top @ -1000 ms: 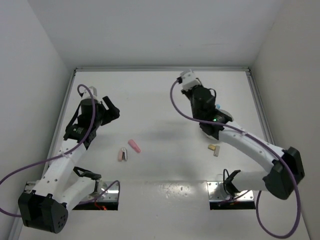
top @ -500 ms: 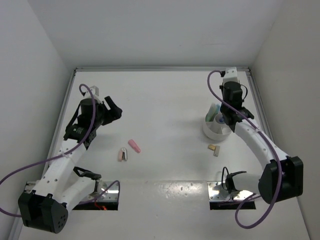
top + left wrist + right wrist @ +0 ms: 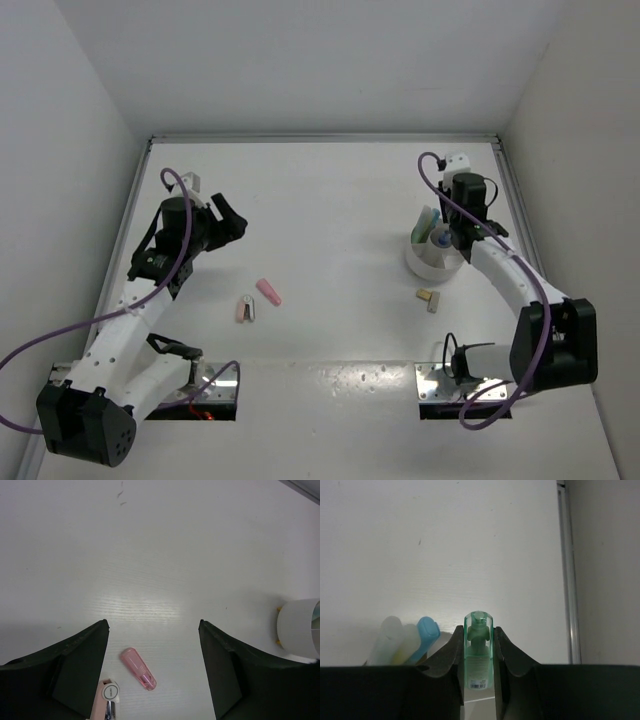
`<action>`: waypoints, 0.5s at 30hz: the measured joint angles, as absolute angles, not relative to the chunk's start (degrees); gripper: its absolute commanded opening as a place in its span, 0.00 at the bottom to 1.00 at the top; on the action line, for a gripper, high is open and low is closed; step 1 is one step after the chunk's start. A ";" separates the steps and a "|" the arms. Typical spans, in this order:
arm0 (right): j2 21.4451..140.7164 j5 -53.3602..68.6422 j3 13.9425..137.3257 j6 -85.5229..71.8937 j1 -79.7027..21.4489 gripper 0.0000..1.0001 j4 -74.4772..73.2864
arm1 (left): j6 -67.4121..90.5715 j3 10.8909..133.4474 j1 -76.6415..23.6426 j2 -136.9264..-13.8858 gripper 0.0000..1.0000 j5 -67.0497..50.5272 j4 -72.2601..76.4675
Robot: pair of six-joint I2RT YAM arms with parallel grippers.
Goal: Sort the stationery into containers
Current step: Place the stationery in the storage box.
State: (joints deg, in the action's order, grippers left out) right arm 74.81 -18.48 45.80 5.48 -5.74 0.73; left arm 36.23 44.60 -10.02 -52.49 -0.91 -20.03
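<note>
There is one round white tub [image 3: 428,270]; two pink things lie loose, one plain pink stick [image 3: 268,291] and one pale pink piece with a metal clip [image 3: 246,309]; two small tan blocks [image 3: 429,298] lie together; the right wrist view adds one blue-capped piece [image 3: 426,630], two pale sticks [image 3: 387,639] and one green-capped bottle [image 3: 479,647].

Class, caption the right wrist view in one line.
Right tool grips a green stick beside a blue stick and pale sticks.
</note>
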 measured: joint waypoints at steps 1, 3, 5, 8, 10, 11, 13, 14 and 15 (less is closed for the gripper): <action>74.98 -17.52 45.30 5.48 -5.61 0.00 0.84 | 36.23 44.60 -10.02 -52.51 0.78 -1.08 -20.03; 75.48 -16.12 44.51 5.50 -5.32 0.00 1.28 | 36.23 44.60 -10.02 -52.49 0.78 -1.28 -20.03; 76.23 -15.14 44.29 5.45 -4.95 0.00 1.58 | 36.23 44.60 -10.02 -52.49 0.78 -1.37 -20.03; 77.49 -14.48 44.25 5.32 -4.49 0.00 1.83 | 36.23 44.60 -10.02 -52.49 0.78 -1.54 -19.97; 78.26 -14.33 44.21 5.30 -4.21 0.00 2.04 | 36.23 44.60 -10.02 -52.49 0.78 -1.56 -19.94; 78.56 -14.31 44.18 5.30 -4.12 0.00 2.11 | 36.23 44.60 -10.02 -52.49 0.78 -1.56 -19.94; 79.31 -14.28 44.16 5.30 -3.86 0.01 2.13 | 36.23 44.60 -10.02 -52.49 0.78 -1.61 -19.86; 79.70 -14.22 44.16 5.23 -3.79 0.05 2.13 | 36.23 44.60 -10.02 -52.49 0.78 -1.63 -19.79; 80.07 -14.13 44.16 5.08 -3.68 0.05 2.04 | 36.23 44.60 -10.02 -52.49 0.78 -1.67 -19.70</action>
